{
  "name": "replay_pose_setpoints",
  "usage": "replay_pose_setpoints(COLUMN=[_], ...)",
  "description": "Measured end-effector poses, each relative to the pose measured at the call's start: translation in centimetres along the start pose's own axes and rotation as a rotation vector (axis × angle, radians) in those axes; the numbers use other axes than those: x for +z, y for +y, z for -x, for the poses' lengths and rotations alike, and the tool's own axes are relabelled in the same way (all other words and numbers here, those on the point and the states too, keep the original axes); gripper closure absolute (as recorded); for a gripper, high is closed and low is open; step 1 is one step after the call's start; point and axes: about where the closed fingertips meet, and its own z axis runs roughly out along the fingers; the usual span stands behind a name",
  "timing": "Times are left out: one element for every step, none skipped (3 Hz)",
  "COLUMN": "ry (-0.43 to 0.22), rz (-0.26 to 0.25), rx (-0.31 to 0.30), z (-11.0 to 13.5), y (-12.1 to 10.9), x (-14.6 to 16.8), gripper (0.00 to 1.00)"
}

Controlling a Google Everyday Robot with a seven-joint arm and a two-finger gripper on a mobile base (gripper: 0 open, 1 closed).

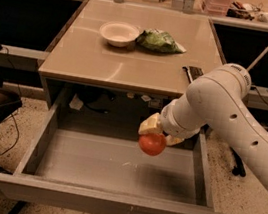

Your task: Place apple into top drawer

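- While gripping the apple [152, 144] in the pincer [160, 136], hovers over the open top drawer [108, 204], right of centre.
- Looks mid-placement; next calls for lowering toward the drawer floor, then letting go.

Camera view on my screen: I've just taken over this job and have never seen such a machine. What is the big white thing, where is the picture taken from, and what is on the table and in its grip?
The big white shape is the robot's single arm, reaching in from the right. There is only this one camera view. It looks down from the front onto an open drawer; where the camera is mounted is not known. At the arm's tip is the end effector, a two-finger clamp with cream-coloured fingers. It hangs over the back right part of the top drawer, which is pulled out and grey inside. It is shut on the apple, which appears to be held above the drawer floor rather than resting on it. Behind, on the tan table, a white bowl and a green bag sit side by side near the far edge.
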Motion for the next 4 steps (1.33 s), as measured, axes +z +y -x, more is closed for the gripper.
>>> replay_pose_setpoints(ry=[0.0, 0.014, 0.013, 0.013], rz=[0.0, 0.007, 0.009, 0.009], rx=[0.0, 0.091, 0.094, 0.094], z=[0.0, -0.2, -0.2, -0.2], y=[0.0, -1.7, -1.8, -1.8], x=[0.0, 5.4, 5.5, 5.5], gripper=[1.0, 1.0, 1.0, 0.81])
